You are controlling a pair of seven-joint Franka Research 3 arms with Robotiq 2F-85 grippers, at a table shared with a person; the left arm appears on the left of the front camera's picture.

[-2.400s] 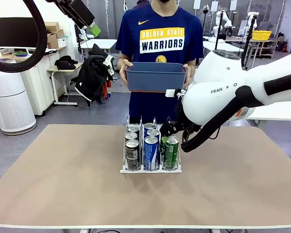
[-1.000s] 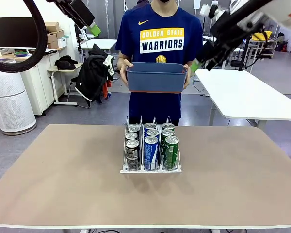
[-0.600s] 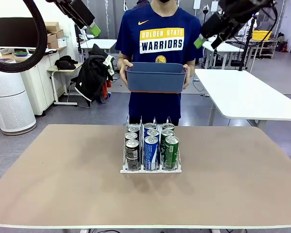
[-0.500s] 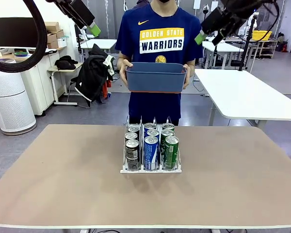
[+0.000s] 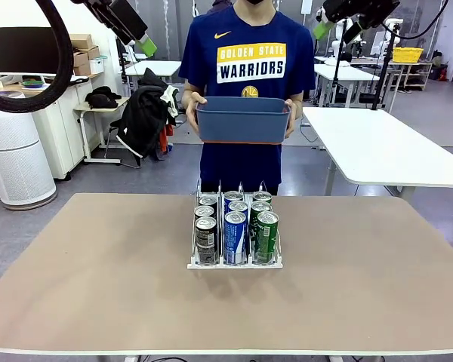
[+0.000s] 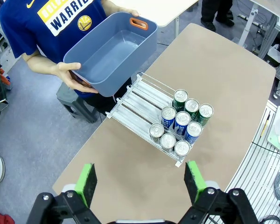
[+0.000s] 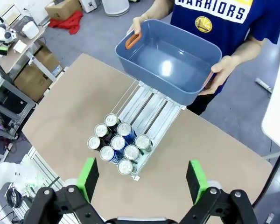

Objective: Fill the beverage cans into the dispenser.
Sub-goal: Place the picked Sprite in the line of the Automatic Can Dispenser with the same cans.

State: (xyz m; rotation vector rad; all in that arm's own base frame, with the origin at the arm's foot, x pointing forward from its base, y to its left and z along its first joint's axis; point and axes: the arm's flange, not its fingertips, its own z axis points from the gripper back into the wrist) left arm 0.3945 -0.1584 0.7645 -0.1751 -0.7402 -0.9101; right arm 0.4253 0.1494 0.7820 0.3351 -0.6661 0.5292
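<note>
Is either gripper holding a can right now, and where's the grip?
Neither. The left gripper and right gripper are open and empty, high above the cans in the dispenser.

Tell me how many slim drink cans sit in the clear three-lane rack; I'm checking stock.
9 slim drink cans, three per lane at the front of the clear three-lane rack: black/silver, blue and green lanes. The blue-grey plastic bin looks empty.

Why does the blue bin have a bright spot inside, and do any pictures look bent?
Right wrist view: ceiling light glares off the bin floor. Left wrist view: bin evenly lit, table edges bowed by the wide lens. Front view: sharp, soft shadow under the dispenser.
</note>
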